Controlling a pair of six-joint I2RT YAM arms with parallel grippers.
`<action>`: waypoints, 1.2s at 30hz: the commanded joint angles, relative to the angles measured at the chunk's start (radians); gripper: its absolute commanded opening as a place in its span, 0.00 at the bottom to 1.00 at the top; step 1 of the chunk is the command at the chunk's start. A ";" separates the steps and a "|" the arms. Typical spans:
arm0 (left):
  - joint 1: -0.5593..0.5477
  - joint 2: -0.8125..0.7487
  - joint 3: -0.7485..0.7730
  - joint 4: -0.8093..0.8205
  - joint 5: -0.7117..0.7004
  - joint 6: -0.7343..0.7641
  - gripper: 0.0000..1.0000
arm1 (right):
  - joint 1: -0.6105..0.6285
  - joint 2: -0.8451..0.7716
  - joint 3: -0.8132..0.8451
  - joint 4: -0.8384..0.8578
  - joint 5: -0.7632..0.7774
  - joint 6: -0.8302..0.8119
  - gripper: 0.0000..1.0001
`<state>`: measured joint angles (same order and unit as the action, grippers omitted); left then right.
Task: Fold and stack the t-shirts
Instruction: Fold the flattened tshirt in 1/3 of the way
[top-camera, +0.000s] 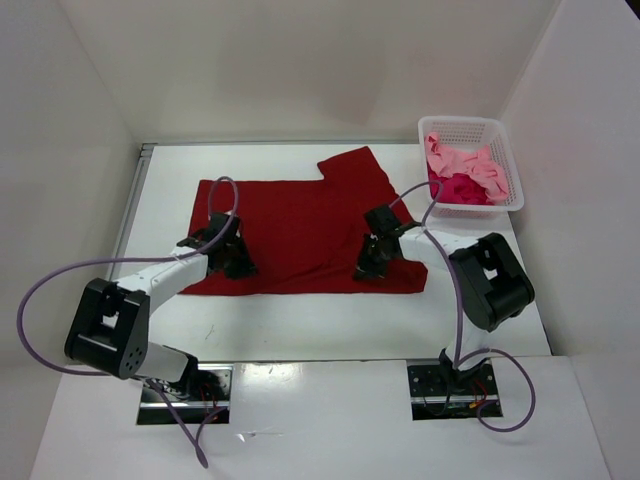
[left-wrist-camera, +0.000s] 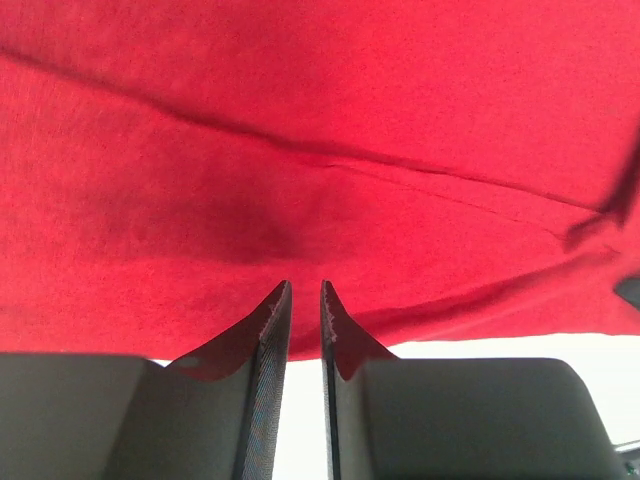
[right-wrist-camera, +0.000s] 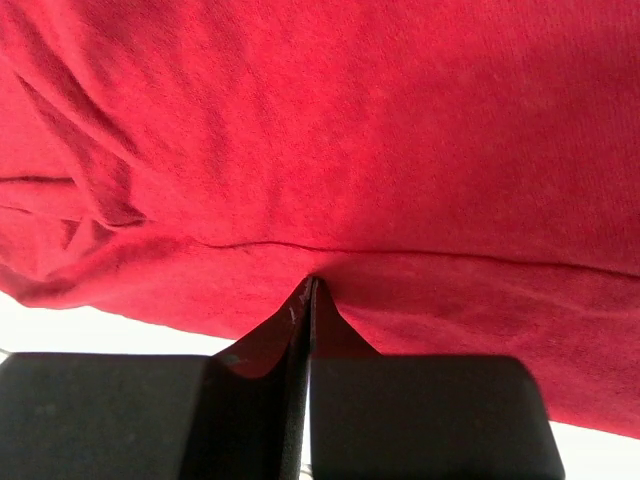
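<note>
Top external view has the dark red shirt (top-camera: 300, 225) spread flat across the middle of the table (top-camera: 300, 330), one sleeve poking out at its far edge. Both arms reach its near hem. The right gripper (right-wrist-camera: 308, 288) is pinched tight on the cloth, while the left gripper (left-wrist-camera: 300, 295) shows a thin slit between its fingers, and I cannot tell whether it has any. A white basket (top-camera: 512, 170) at the far right corner holds the pink shirt (top-camera: 462, 158) and the magenta shirt (top-camera: 458, 188), bunched up.
</note>
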<state>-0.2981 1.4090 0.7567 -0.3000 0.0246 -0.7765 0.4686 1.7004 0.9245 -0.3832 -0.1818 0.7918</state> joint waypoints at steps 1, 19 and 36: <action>0.025 0.021 -0.036 -0.004 -0.029 -0.030 0.24 | 0.001 -0.050 -0.048 0.049 0.051 0.020 0.00; 0.464 0.005 -0.169 -0.027 0.130 -0.061 0.32 | 0.001 -0.099 -0.210 -0.017 0.082 0.038 0.00; 0.490 -0.223 0.039 -0.143 0.172 -0.069 0.25 | 0.073 -0.188 -0.075 -0.175 0.041 0.011 0.07</action>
<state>0.1867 1.1637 0.6056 -0.4873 0.2371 -0.9173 0.5312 1.5166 0.7334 -0.4152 -0.1936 0.8516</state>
